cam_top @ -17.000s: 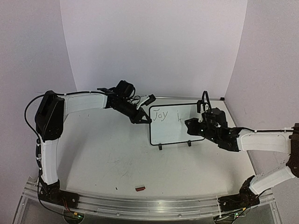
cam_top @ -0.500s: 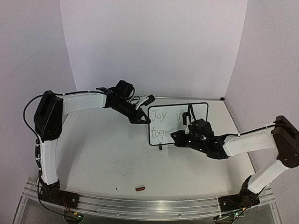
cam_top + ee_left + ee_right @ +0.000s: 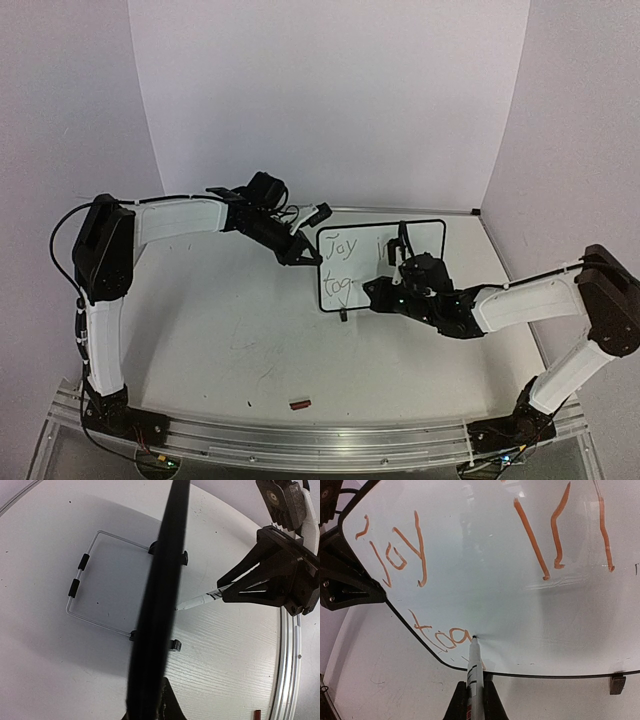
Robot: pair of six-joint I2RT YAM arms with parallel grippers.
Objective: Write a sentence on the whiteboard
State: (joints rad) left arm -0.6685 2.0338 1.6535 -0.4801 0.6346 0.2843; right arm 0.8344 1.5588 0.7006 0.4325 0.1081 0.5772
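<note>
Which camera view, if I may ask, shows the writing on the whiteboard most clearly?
The right wrist view: the writing fills the frame, readable as "Joy in" over "tog", marker tip beside it. The top external view shows it small and faint; the left wrist view sees the whiteboard only edge-on.

Robot lab, white backdrop (image 3: 330, 100), alu rail (image 3: 320, 437)

The white desk (image 3: 200, 320), scuffed with faint dark marks, carries the whiteboard (image 3: 352, 262) standing on its small black feet toward the back, with a small red-brown piece (image 3: 299, 404) lying well apart near the front edge.
</note>
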